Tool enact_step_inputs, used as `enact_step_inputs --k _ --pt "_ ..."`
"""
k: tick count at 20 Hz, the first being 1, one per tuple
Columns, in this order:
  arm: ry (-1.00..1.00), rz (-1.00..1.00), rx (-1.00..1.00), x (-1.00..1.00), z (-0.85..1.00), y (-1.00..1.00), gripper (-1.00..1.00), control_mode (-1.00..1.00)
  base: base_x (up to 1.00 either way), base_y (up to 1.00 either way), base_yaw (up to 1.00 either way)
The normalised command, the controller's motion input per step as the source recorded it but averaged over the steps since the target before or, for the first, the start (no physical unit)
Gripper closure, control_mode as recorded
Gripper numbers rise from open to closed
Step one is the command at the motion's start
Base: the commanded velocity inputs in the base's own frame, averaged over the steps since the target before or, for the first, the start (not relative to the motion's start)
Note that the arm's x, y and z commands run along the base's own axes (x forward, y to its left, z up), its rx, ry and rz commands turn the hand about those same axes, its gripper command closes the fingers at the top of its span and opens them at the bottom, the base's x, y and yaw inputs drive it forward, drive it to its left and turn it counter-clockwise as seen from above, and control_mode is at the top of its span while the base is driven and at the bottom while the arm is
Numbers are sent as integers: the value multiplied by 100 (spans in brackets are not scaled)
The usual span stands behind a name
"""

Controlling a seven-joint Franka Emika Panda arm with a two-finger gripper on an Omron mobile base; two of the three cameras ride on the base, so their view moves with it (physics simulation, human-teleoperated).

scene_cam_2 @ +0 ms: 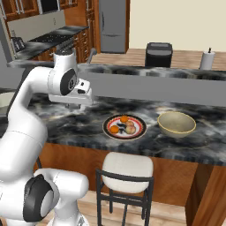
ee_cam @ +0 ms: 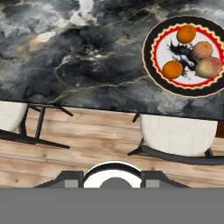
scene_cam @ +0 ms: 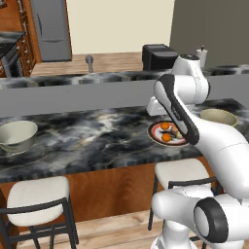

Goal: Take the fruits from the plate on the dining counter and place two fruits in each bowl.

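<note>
Your gripper (scene_cam_2: 76, 106) hangs above the counter (scene_cam_2: 79, 119), left of the plate (scene_cam_2: 125, 127) — jaws open, holding nothing. The plate sits near the counter's front edge with all four fruits (ee_cam: 191, 50) on it: two orange, two paler. One bowl (scene_cam_2: 176, 123) stands just right of the plate; the other bowl (scene_cam: 17, 135) sits far toward the counter's left end. Two stools (ee_cam: 177, 135) stand below the front edge.
</note>
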Motion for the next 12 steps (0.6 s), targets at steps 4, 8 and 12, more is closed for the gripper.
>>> enact_step_inputs --k 4,8,12 --pt "0 0 0 0 -3 -24 -100 -100 0 0 0" --pt "0 0 0 0 0 -65 -100 -100 0 0 0" --pt "0 0 0 10 0 -61 -100 -100 0 0 0"
